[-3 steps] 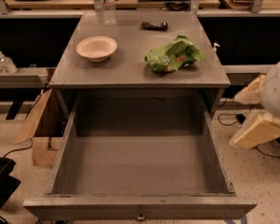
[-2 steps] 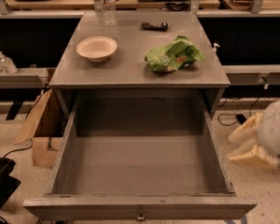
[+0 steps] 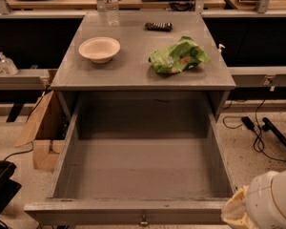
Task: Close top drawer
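Note:
The top drawer point(image 3: 143, 168) is a wide, deep gray wooden drawer, pulled far out of the gray cabinet point(image 3: 133, 73) toward the camera. It is empty inside. Its flat front panel runs along the bottom of the view, with a small metal knob point(image 3: 143, 219) at the middle. My gripper point(image 3: 237, 210), cream and white, is at the bottom right corner, just beside the right end of the drawer's front panel. Most of it is cut off by the frame edge.
On the cabinet top sit a white bowl point(image 3: 99, 48), a crumpled green bag point(image 3: 177, 56), a water bottle point(image 3: 110, 4) and a small dark object point(image 3: 158, 26). A cardboard box point(image 3: 40, 128) stands left of the cabinet. Cables point(image 3: 257, 128) lie on the floor at right. A black object point(image 3: 0, 185) is at lower left.
My arm has dropped from beside the drawer's right wall down to the bottom right corner, near the front panel's right end. The drawer has not moved.

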### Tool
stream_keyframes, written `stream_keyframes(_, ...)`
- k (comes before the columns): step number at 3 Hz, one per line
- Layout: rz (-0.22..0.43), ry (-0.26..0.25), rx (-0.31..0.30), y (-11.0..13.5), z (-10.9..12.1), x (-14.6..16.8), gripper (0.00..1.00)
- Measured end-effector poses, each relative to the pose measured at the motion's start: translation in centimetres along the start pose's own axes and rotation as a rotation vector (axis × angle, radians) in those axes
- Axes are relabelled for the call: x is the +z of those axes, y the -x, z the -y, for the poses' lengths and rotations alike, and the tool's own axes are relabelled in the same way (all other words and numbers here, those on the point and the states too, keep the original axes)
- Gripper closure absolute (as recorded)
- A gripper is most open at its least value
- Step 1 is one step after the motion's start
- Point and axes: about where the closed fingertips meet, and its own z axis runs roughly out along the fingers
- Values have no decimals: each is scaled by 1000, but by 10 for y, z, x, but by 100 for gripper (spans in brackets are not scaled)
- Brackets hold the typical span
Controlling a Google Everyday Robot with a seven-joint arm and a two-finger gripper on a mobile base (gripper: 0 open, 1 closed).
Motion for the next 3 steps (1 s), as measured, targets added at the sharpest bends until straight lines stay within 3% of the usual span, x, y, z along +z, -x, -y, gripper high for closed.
stream_keyframes(2,-10,28,5,-7,-12,17,100)
stream_keyframes(3,49,67,11,-20,-40,62,100)
